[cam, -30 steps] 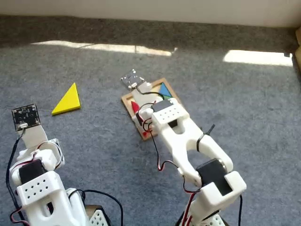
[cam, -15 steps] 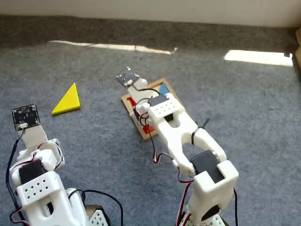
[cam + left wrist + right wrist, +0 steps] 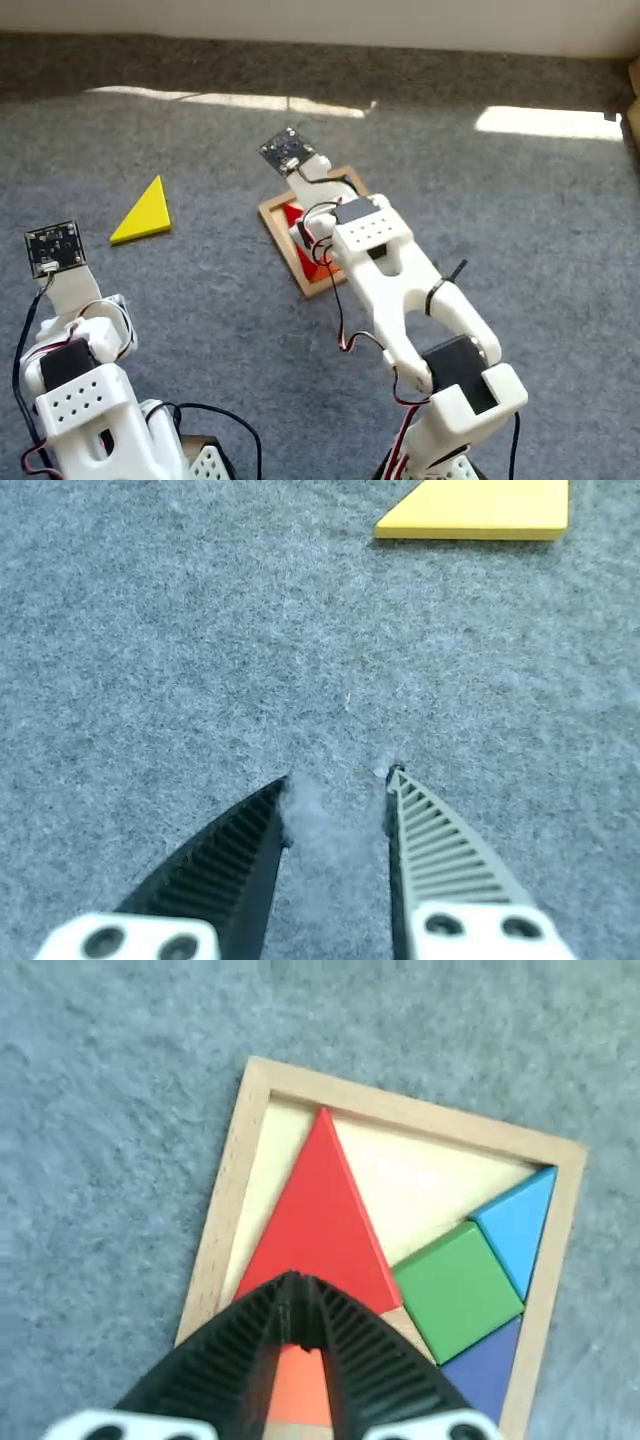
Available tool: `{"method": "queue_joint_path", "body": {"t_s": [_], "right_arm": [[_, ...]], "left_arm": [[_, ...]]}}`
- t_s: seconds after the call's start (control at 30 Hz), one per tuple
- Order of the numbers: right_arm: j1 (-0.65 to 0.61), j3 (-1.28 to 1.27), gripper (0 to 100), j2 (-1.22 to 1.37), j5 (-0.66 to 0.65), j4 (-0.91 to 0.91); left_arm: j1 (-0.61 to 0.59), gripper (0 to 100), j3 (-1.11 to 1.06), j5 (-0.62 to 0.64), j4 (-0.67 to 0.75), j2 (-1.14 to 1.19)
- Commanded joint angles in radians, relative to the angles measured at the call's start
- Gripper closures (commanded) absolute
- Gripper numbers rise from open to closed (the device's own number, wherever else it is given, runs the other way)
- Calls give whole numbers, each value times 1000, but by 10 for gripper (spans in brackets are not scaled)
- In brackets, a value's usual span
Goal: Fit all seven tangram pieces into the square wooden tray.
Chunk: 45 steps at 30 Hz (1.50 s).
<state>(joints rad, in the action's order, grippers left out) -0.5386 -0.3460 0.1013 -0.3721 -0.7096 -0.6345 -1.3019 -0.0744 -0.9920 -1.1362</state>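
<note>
The square wooden tray (image 3: 228,1185) lies under my right gripper (image 3: 300,1295), which is shut with nothing held and hangs over the red triangle's edge. In the tray are a large red triangle (image 3: 318,1222), a green square (image 3: 457,1290), a light blue triangle (image 3: 516,1226), a dark blue piece (image 3: 486,1375) and an orange piece (image 3: 297,1385). Bare wood shows beside the red triangle. A large yellow triangle (image 3: 145,212) lies on the carpet left of the tray (image 3: 283,252). My left gripper (image 3: 338,790) is open just above the carpet, short of the yellow triangle (image 3: 480,510).
Grey carpet covers the whole floor. The right arm (image 3: 370,245) covers most of the tray in the high view. The left arm (image 3: 80,380) stands at the near left. Open carpet stretches between the yellow triangle and the tray.
The right arm's wrist shifted slightly left over the tray, then back toward its far side. The left arm and the yellow triangle have not moved.
</note>
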Motion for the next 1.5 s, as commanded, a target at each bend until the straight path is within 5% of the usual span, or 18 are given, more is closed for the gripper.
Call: {"method": "queue_joint_path", "body": {"t_s": [0.0,0.47,0.9,1.17,1.47], "right_arm": [[13,-22,992,-28,-5,96],[-79,-53,992,84,-8,177],[-2,-170,992,-265,-3,156],[107,-171,992,-131,-2,262],[82,-124,992,48,-3,262]], "left_arm": [[-8,841,2,5,15,-13],[-8,841,2,5,15,-13],[-8,841,4,5,15,-13],[-8,841,4,5,15,-13],[-8,841,4,5,15,-13]]}}
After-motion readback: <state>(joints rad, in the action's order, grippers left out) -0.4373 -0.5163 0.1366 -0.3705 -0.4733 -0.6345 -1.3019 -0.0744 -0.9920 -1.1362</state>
